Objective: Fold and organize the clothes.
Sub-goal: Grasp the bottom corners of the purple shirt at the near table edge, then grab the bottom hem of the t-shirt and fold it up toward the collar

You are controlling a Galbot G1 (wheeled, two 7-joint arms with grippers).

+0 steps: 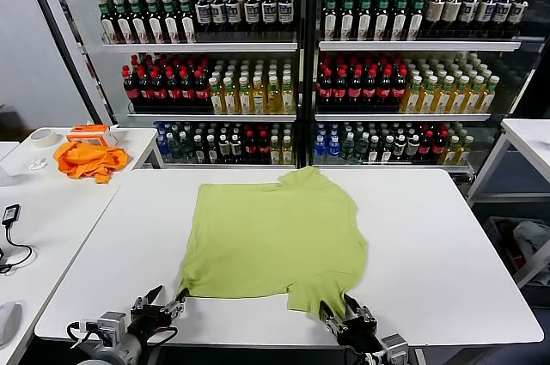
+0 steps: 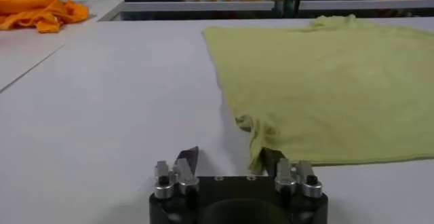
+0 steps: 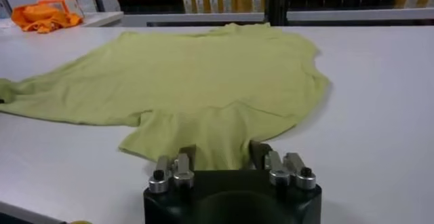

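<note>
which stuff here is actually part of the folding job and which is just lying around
Part of the job:
- lime T-shirt, spread flat on the white table
- left tool at the shirt's near left corner
- right tool at the near sleeve

Just lying about:
- orange cloth on the side table
- tape roll
- bottles in the fridges behind

Shop-like lab: stocked drink coolers (image 1: 296, 56), white tables (image 1: 447, 236)

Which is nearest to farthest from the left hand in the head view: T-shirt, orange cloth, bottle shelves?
1. T-shirt: its near corner lies right at the left hand, at the table's front edge.
2. Orange cloth: on the side table, far back on the robot's left.
3. Bottle shelves: behind both tables, farthest.
</note>
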